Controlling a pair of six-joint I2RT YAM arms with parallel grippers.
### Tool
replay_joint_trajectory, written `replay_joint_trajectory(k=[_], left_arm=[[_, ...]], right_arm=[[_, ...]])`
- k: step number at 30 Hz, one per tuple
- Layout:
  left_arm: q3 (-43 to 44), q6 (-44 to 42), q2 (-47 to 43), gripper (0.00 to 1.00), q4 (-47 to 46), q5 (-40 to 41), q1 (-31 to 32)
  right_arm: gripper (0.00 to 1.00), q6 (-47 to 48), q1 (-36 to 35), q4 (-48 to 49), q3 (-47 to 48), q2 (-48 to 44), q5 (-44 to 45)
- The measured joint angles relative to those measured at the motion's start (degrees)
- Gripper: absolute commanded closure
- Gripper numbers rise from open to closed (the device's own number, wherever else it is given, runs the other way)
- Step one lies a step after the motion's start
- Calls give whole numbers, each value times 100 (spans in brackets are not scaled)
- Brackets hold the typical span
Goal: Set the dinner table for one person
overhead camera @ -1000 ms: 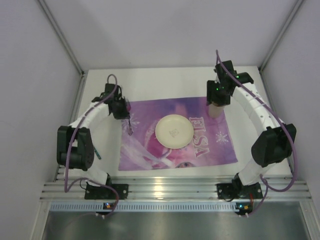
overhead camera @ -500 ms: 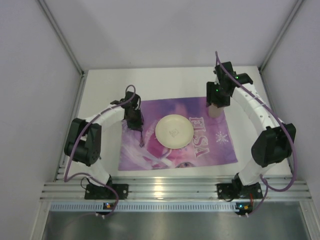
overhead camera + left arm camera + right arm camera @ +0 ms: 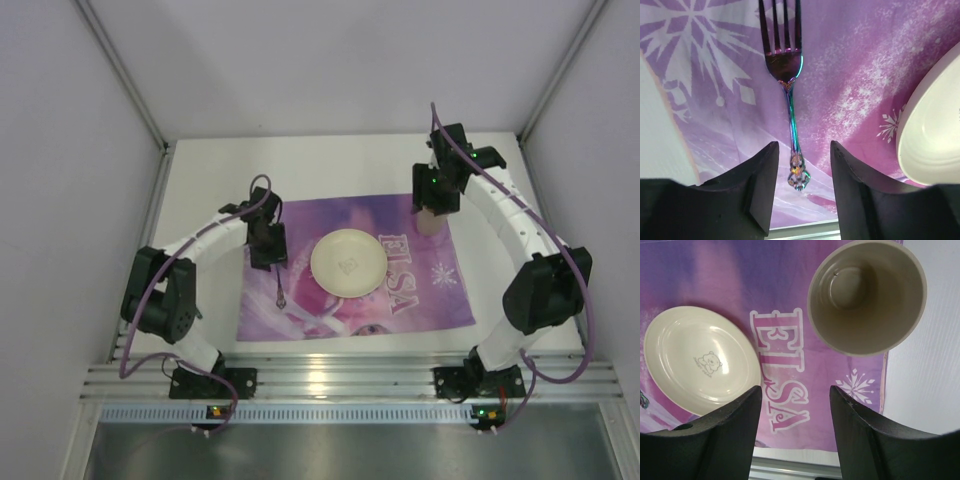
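Note:
On the white dinner table (image 3: 330, 160) lies a purple ELSA placemat (image 3: 420, 290) with a cream plate (image 3: 348, 262) at its middle. An iridescent fork (image 3: 280, 285) lies flat on the mat just left of the plate, its tines pointing toward the far edge. My left gripper (image 3: 271, 260) hovers over the fork's tines and neck. In the left wrist view the left gripper (image 3: 804, 167) is open, the fork (image 3: 790, 100) lying free between the jaws. A beige cup (image 3: 867, 295) stands upright at the mat's far right corner, under my open, empty right gripper (image 3: 795, 397).
A ribbed aluminium rail (image 3: 340, 375) runs along the table's near edge by the arm bases. Grey walls close in the left, right and far sides. Bare white tabletop (image 3: 932, 370) shows right of the mat.
My left gripper carried the fork rightward over the mat toward the plate, then opened; the fork now lies free on the mat. The right arm has not moved.

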State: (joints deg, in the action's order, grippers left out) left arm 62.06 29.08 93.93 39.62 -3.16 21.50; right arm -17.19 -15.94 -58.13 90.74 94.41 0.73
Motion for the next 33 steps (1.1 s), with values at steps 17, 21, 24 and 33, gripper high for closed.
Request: replay_joint_trajectory(k=[17, 21, 24, 33], left_arm=[[-136, -94, -1034, 37, 817, 1193, -3475], [-382, -114, -1093, 37, 925, 1290, -4111], [-599, -57, -1088, 39, 922, 1207, -4332], [-916, -52, -717, 44, 621, 1156, -4597]], right_arm=[[42, 2, 0, 26, -107, -42, -35], [42, 0, 0, 26, -109, -52, -39], [43, 0, 0, 26, -109, -61, -39], [42, 0, 0, 26, -109, -61, -85]])
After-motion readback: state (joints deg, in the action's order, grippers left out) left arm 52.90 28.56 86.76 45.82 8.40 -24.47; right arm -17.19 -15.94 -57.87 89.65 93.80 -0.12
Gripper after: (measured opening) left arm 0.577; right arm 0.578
